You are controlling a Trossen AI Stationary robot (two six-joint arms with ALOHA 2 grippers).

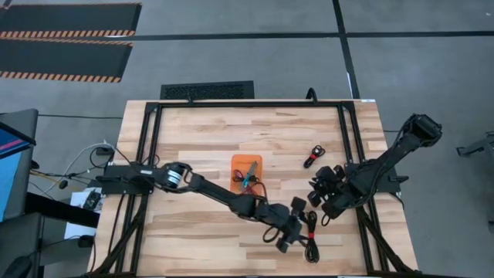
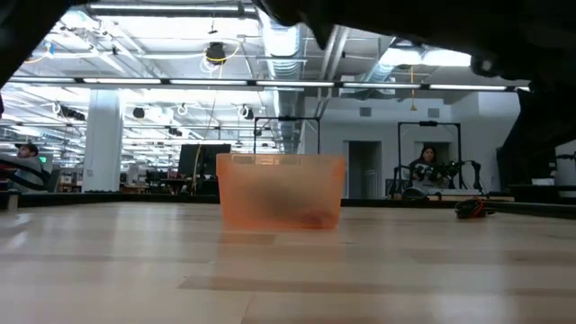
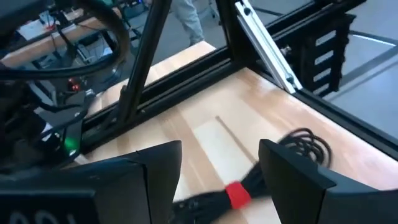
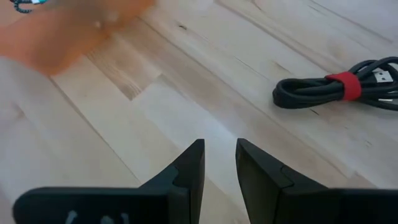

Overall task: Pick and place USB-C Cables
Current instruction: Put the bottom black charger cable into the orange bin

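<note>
With cables already in the orange bin [image 1: 247, 164], left claw [image 3: 219, 180] spread over a red-tied black cable [image 3: 273, 168] on the bench [image 1: 201, 131]; right claw [image 4: 219, 163] empty, barely parted.

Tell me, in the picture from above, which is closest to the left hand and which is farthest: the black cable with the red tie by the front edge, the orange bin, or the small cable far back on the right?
From the left hand:
1. Black cable with the red tie, right beside the hand near the table's front edge.
2. Orange bin, toward the table's middle.
3. Small cable, farther back on the right side.
</note>
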